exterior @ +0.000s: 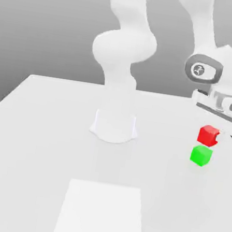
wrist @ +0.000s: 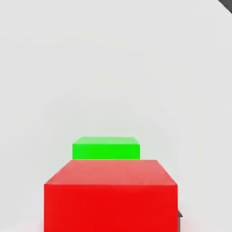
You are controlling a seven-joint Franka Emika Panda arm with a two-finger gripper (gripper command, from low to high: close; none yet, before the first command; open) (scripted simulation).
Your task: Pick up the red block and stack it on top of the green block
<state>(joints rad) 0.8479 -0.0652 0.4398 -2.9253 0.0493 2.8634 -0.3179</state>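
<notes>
The red block (exterior: 208, 135) is gripped by the closed gripper (exterior: 212, 133) and held in the air just above the green block (exterior: 201, 155), at about 12 o'clock from it in the exterior view. If release is made before the faces are squared, the red block may be tipped off the green top.

This is a simulated test bench rather than any lived-in room: a plain white table (exterior: 43, 128) stands before a flat grey backdrop. The arm's base (exterior: 114, 125) sits on the tabletop (every surface smooth and textureless), with a paler square patch (exterior: 102, 214) nearby.
</notes>
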